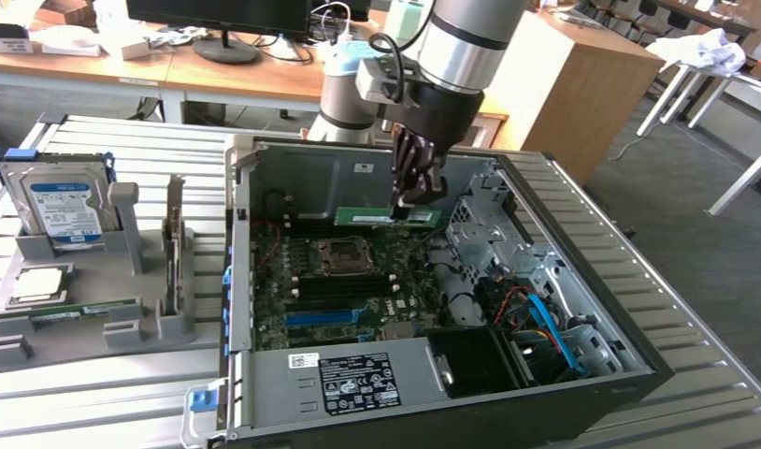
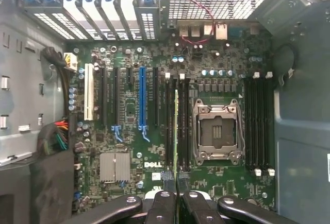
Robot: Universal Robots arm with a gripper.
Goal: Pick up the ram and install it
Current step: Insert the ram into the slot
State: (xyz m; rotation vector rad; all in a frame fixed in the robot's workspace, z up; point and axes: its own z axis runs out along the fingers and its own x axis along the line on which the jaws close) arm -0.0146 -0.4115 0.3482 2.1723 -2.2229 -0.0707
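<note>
My gripper [image 1: 412, 199] hangs inside the open computer case [image 1: 567, 281], shut on the ram [image 1: 370, 216], a narrow green circuit-board stick held level above the motherboard [image 1: 343, 285]. In the wrist view the ram [image 2: 177, 126] appears edge-on, clamped between my fingertips [image 2: 167, 178], with my gripper [image 2: 177, 180] over the black memory slots [image 2: 171, 116] beside the processor socket [image 2: 216, 131]. The stick runs parallel to those slots and is still above them, apart from the board.
A grey rack [image 1: 107, 327] at the exterior view's left holds a silver hard drive [image 1: 63, 206], a square silver processor [image 1: 37, 285] and another green stick [image 1: 75, 311]. More memory slots [image 2: 260, 126] lie on the socket's other side. Cables [image 1: 537, 313] and the case walls hem in the board.
</note>
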